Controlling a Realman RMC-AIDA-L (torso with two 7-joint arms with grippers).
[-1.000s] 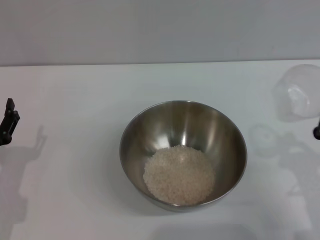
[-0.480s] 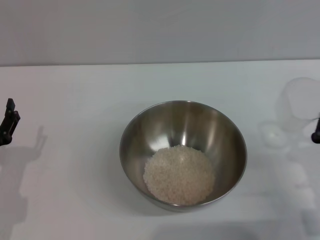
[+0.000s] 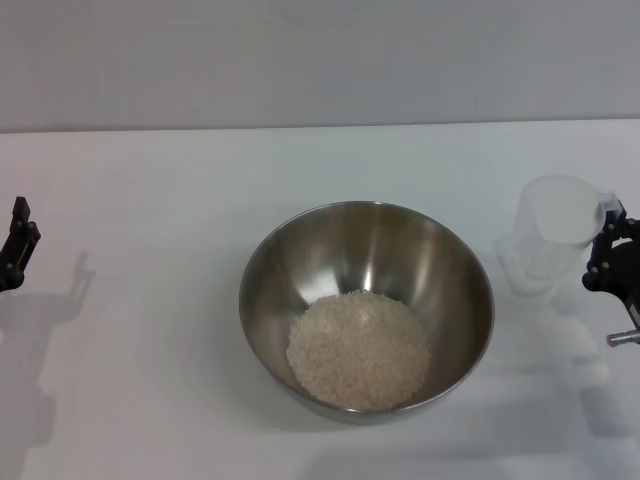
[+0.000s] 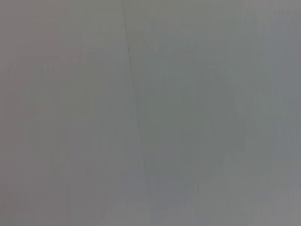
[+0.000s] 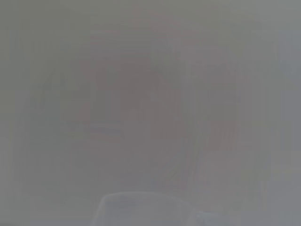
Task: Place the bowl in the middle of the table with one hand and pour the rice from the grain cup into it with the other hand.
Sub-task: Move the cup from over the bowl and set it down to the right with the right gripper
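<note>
The steel bowl (image 3: 372, 238) stands in the middle of the white table (image 3: 150, 190) with a heap of off-white rice (image 3: 358, 348) in its bottom. The clear grain cup (image 3: 553, 228) is upright and looks empty, to the right of the bowl and apart from it. My right gripper (image 3: 606, 245) is at the cup's rim on its right side and holds it by the handle. The cup's rim shows faintly in the right wrist view (image 5: 141, 207). My left gripper (image 3: 16, 250) sits at the table's left edge, far from the bowl.
A plain grey wall (image 3: 320, 60) rises behind the table's far edge. The left wrist view shows only a blank grey surface. Bare tabletop lies to the left of the bowl and behind it.
The cup has gone from tilted and raised at the far right to upright, lower and a little closer to the bowl. My right gripper has come further into view. The bowl, rice and left gripper have not moved.
</note>
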